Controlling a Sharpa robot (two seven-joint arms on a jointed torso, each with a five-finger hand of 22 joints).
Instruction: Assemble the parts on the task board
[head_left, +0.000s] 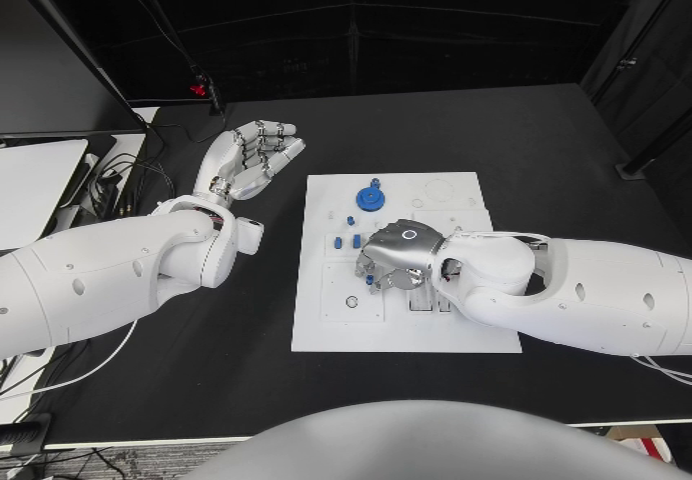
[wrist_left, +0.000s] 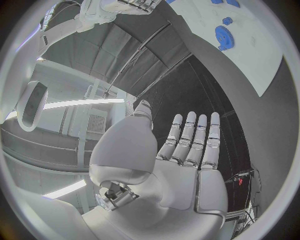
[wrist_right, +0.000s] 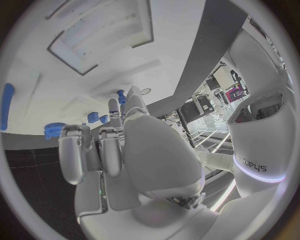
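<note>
We see the right hand (head_left: 394, 262), fingers curled with a small blue part between thumb and fingertip, over the middle of the white board (head_left: 325, 325), a blue gear (head_left: 372, 198) beyond it, and the left hand (head_left: 257, 157) spread flat, empty, beside the board above the table (head_left: 548, 150).

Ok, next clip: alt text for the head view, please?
The right hand rests, fingers curled, over the middle of the white task board, near small blue parts and a blue gear. The left hand is held open above the black table, left of the board.
</note>
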